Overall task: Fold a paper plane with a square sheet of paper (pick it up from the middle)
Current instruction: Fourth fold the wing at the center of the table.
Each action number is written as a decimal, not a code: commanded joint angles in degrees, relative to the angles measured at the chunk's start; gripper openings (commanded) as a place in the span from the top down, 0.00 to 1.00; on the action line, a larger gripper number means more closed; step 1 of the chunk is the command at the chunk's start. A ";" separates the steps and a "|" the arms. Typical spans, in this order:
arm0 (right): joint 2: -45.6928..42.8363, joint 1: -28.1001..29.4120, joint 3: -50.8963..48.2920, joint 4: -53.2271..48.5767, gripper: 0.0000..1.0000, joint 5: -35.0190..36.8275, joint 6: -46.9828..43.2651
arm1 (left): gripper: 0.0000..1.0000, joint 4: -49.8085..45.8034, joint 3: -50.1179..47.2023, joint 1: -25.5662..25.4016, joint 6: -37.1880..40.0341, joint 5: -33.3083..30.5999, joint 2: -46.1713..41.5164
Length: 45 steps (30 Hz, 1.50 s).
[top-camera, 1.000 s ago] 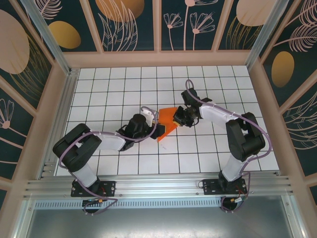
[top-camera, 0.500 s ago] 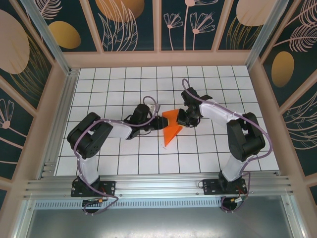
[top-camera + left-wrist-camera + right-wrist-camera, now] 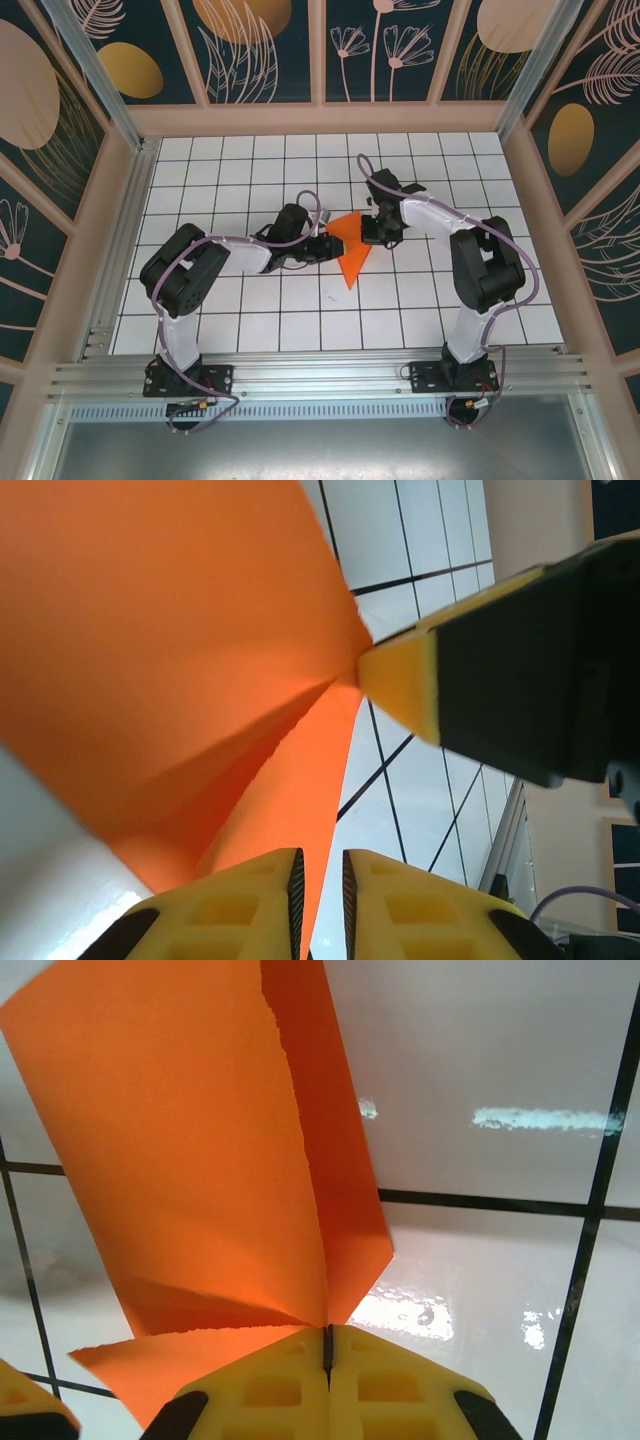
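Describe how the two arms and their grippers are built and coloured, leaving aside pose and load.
Both the left arm and right arm have white links between bulky black joints on black bases, with thin purple cables looping alongside. The left gripper and right gripper carry yellow wedge-shaped fingers with moulded square recesses, mounted on black bodies.

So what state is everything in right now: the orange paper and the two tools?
orange paper: folded to a point, creased, gripped at its wide end.
right tool: shut on the orange paper.
left tool: nearly shut, slim gap showing, the paper's edge between its pads.
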 commanded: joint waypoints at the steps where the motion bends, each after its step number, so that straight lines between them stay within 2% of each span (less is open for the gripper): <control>1: 1.11 -0.29 2.07 -1.73 1.00 1.42 -1.61 | 0.84 -3.74 1.09 0.47 0.14 0.95 1.43; 7: 1.38 -0.31 2.72 -1.81 1.00 0.11 -1.18 | 0.86 -9.89 2.27 0.49 2.68 -4.26 3.15; 12: 0.98 -0.25 2.92 -1.84 1.00 -2.14 -0.74 | 0.89 -10.78 3.99 0.43 2.07 -7.06 4.37; 18: -0.26 -0.09 3.31 -0.55 1.00 -8.91 1.19 | 0.92 -13.12 4.53 0.44 1.75 -10.55 4.47; 27: -1.05 1.18 1.38 8.56 1.00 -16.64 11.48 | 0.94 -13.66 4.96 0.45 1.75 -10.66 5.72; 37: -0.35 1.60 -3.77 19.62 1.00 -18.67 23.59 | 0.95 -13.85 4.97 0.46 1.66 -12.44 6.00; 45: -0.87 2.49 -6.77 23.48 1.00 -16.30 29.85 | 0.94 -11.10 4.23 0.51 -1.46 -15.27 5.47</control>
